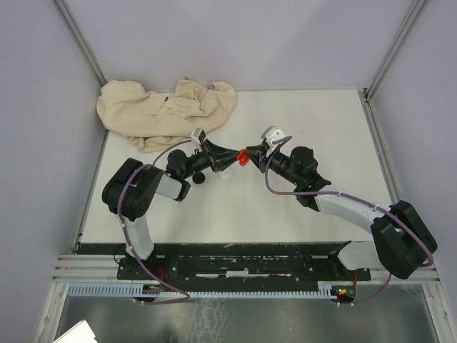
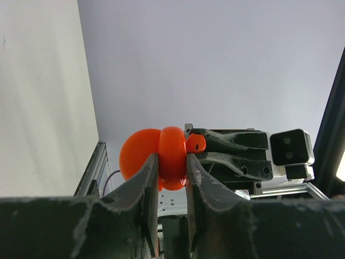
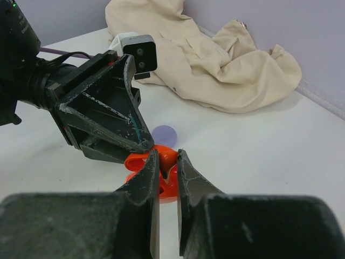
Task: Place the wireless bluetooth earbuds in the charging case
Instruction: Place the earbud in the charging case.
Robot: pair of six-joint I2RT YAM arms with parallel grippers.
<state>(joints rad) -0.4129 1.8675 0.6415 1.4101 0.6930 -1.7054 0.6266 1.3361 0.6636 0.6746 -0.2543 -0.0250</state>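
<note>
Facing one another over the table (image 1: 321, 121), the two arms are brought jaw to jaw. One round red case (image 2: 161, 159), apparently open, is clamped edge-on in the jaws of the left arm (image 1: 143, 187). One red earbud (image 2: 195, 143) is pinched in the narrow jaws of the right arm (image 1: 343, 204), just beside the case's rim on the right arm's side; its long axis cannot be told. One purple disc (image 3: 164, 134) and one cloth (image 1: 168, 111) are seen.

Beige cloth (image 1: 168, 113) lay crumpled on white table (image 1: 328, 128). Just right of cloth, on its near side, left gripper (image 1: 230, 160) and right gripper (image 1: 255, 153) sat tip to tip, red case (image 1: 243, 157) between them.
</note>
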